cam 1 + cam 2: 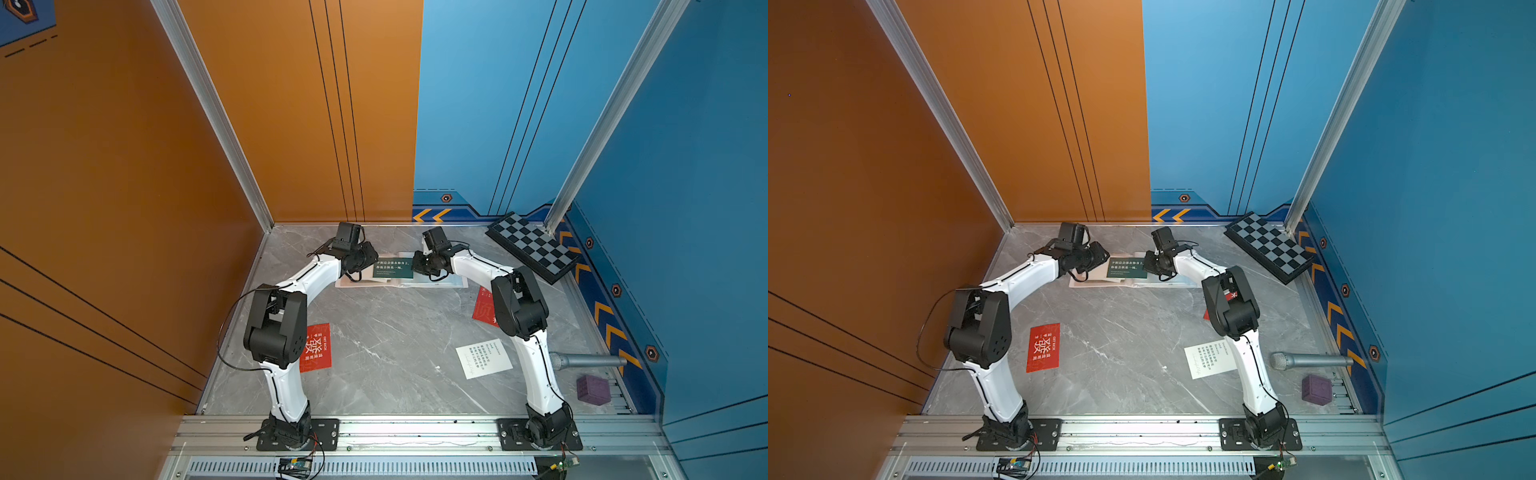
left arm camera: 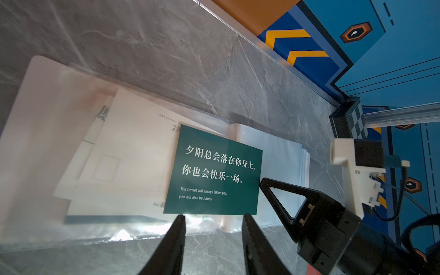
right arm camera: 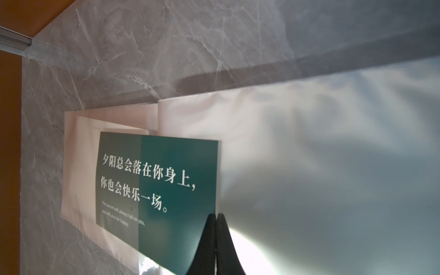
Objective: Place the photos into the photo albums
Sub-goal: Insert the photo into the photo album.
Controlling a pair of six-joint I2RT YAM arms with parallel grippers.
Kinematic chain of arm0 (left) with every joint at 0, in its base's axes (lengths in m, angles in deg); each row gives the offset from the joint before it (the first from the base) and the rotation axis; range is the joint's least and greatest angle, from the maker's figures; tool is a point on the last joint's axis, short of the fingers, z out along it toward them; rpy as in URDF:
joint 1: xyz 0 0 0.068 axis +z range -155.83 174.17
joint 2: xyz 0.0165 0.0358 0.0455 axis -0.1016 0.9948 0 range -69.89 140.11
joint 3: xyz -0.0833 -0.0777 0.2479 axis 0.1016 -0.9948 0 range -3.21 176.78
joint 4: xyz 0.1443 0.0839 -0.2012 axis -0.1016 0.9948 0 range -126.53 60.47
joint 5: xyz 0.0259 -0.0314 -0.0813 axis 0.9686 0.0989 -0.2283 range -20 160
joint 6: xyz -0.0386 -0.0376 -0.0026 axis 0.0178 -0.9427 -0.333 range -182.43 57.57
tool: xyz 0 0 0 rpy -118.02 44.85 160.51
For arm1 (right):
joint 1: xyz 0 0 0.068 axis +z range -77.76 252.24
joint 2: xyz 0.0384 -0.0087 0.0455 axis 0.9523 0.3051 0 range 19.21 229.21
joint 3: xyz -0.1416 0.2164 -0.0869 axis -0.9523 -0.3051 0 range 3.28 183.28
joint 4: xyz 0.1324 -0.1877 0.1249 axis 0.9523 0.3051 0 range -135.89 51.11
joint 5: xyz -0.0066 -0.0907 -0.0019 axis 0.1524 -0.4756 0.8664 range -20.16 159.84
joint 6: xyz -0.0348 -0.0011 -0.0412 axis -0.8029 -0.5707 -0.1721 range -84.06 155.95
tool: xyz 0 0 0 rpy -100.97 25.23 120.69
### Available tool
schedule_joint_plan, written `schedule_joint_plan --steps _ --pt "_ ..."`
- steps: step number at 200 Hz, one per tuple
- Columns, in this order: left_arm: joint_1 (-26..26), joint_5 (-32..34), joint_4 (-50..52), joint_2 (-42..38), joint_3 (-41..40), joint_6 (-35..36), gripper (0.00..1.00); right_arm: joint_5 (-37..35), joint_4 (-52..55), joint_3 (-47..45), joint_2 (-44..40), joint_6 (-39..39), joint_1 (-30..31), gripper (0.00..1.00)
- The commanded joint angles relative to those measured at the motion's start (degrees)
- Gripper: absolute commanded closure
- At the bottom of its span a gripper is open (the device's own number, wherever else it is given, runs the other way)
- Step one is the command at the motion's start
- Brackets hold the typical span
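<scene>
Three walls are boxing in the grey marble tabletop: orange wall left, blue wall right, orange and blue wall behind. Checkered board is sitting in the far right corner. Right gripper is pinching the dark green card, which is lying partly under a clear sleeve of the photo album. Left gripper is hovering beside it, jaws apart.

Both top views look steeply down from high above the near edge, taking in the whole desk. The left wrist camera, close over the photo album at the far middle, faces right. The right wrist camera, closer still, faces left. Both share the dark green card.
</scene>
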Motion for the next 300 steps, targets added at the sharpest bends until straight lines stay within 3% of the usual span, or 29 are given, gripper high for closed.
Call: schedule_joint_plan --steps 1,189,300 --pt "0.0 0.0 1.1 0.1 1.4 1.4 0.58 2.1 1.7 2.8 3.1 0.2 0.9 0.93" --pt "0.8 -0.5 1.1 -0.5 0.9 1.5 0.58 10.0 3.0 15.8 11.6 2.7 6.0 0.89" --pt "3.0 0.8 5.5 -5.2 -2.7 4.0 0.58 6.2 1.7 6.6 0.0 -1.3 5.2 0.86"
